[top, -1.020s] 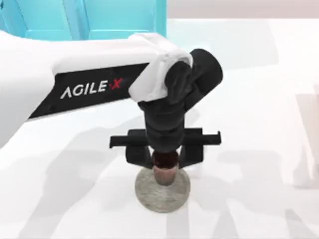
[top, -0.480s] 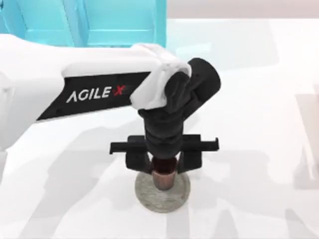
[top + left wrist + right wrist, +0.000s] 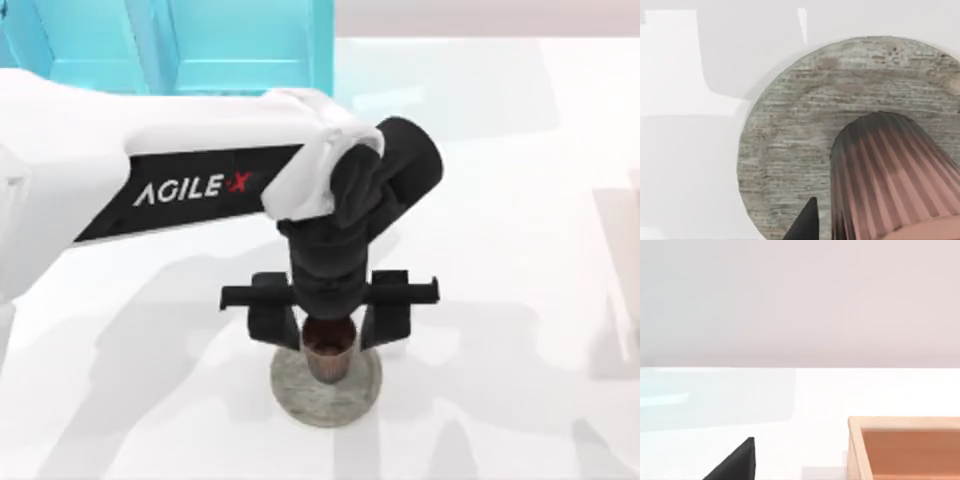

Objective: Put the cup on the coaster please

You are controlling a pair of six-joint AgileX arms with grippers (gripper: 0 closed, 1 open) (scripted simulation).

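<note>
Surface: white table [image 3: 520,200] is lying under soft grey shadows, with a turquoise structure [image 3: 200,40] standing at its far edge, toward the top view's left.
Left arm: I am seeing my white AgileX arm reaching in from the left and pointing its black wrist straight down over the middle of the table.
Left gripper [image 3: 328,322]: its two black fingers are standing spread on either side of the cup; I am reading a sliver of gap on each side, so the pincer looks released rather than clenched on anything.
Cup [image 3: 328,352]: coppery, ribbed tumbler is standing upright on the coaster, dark inside facing up, directly below the wrist and between the fingers.
Cup, left wrist view: ribbed wall [image 3: 890,175] is rising from the grey disc, base touching it, with one black fingertip [image 3: 807,222] showing just beside it.
Coaster [image 3: 300,395]: mottled grey disc is lying flat on the table, wider than the cup, its rim showing all around the cup's base.
Right gripper: one black fingertip [image 3: 735,462] is showing in the right wrist view; I cannot tell whether that pincer is released or clenched.
Right wrist view: wooden box [image 3: 905,447] is sitting on the white table, well apart from the fingertip.
</note>
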